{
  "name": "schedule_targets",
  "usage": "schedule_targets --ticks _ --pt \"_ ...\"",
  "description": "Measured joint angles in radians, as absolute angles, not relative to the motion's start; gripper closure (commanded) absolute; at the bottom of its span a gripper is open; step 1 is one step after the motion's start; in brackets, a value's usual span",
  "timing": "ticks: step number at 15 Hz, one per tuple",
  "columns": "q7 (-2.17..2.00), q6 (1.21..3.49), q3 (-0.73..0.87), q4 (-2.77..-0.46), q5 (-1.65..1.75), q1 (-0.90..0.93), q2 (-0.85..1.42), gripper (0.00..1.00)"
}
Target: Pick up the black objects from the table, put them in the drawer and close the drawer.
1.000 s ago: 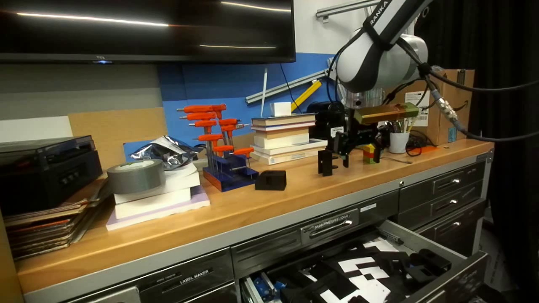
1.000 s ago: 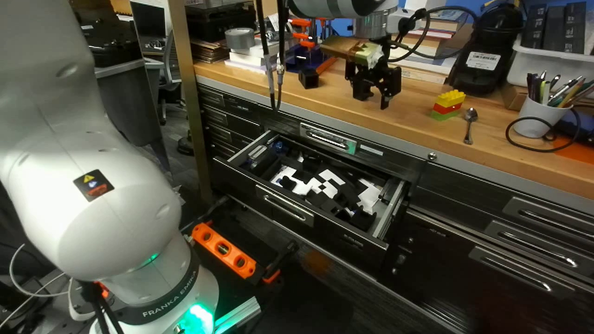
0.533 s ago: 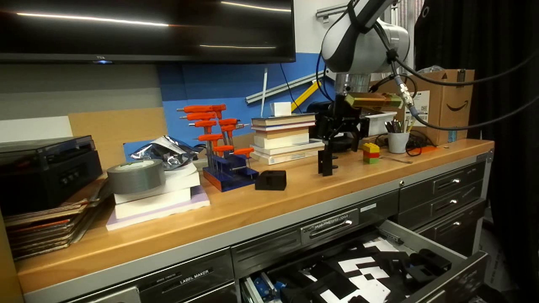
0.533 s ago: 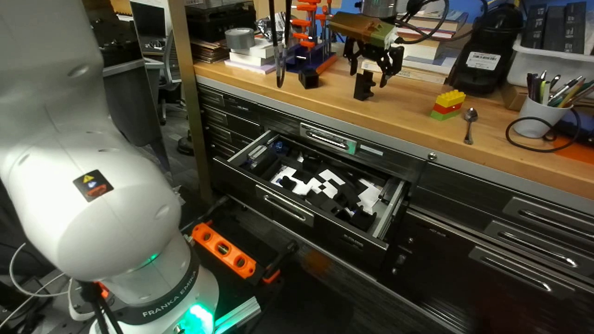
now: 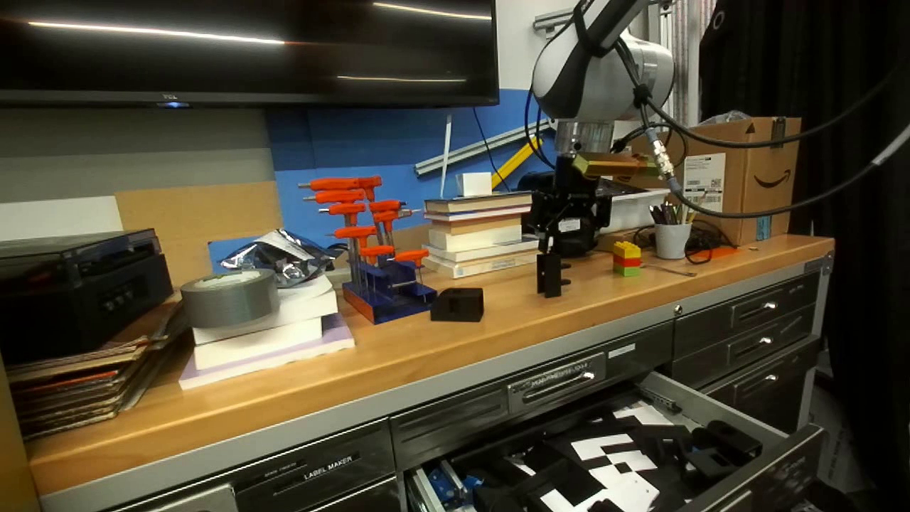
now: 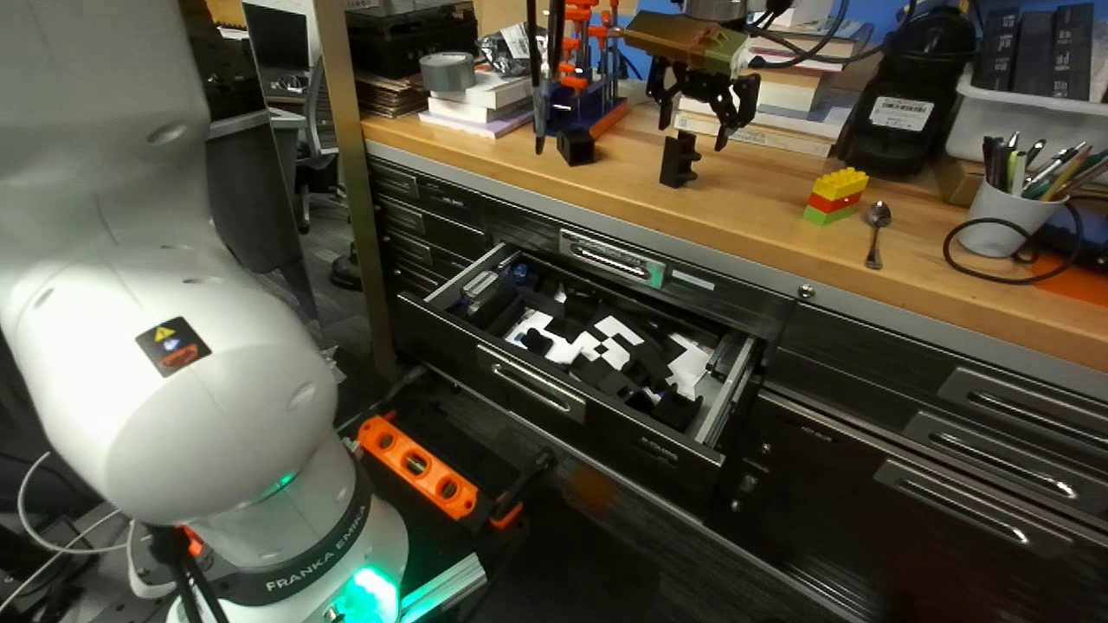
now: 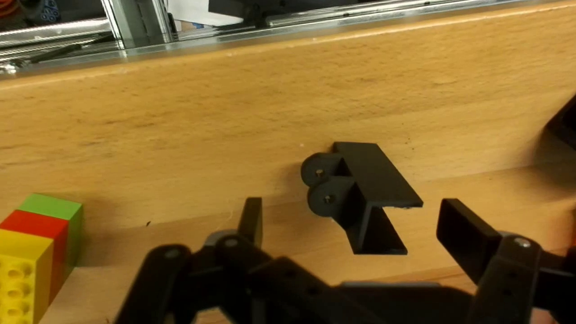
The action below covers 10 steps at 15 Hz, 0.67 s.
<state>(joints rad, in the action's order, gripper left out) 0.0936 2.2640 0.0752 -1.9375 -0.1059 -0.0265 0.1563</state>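
Observation:
On the table (image 5: 398, 355) stands a small upright black block (image 5: 549, 275) with two round lugs. My gripper (image 6: 695, 131) hangs above and behind it, apart from the tabletop. In the wrist view this black block (image 7: 382, 175) appears between the spread fingers (image 7: 465, 236), touching neither. A low black box (image 5: 457, 305) sits by the tool stand; only its edge enters the wrist view at the right. Below the tabletop the drawer (image 6: 623, 433) is pulled out, with black pieces and black-and-white patterned sheets inside.
Toy bricks (image 6: 835, 196), a spoon (image 6: 877, 234) and a pen cup (image 6: 1004, 216) lie to one side of the block. Beside the low box stands a blue stand (image 5: 387, 284) with orange-handled tools. A book stack (image 5: 483, 235) and a bulky black device (image 6: 892, 130) are behind.
My gripper has risen and drawn back from the table's front edge, while its fingers stay spread. The upright block, overlapping it earlier in an exterior view, now shows clear of it there. Block, box and drawer have not moved.

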Motion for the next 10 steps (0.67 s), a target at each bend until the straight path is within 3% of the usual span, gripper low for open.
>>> schedule_targets --ticks 10 --pt "0.090 2.264 0.075 -1.864 -0.093 -0.031 0.242 0.00"
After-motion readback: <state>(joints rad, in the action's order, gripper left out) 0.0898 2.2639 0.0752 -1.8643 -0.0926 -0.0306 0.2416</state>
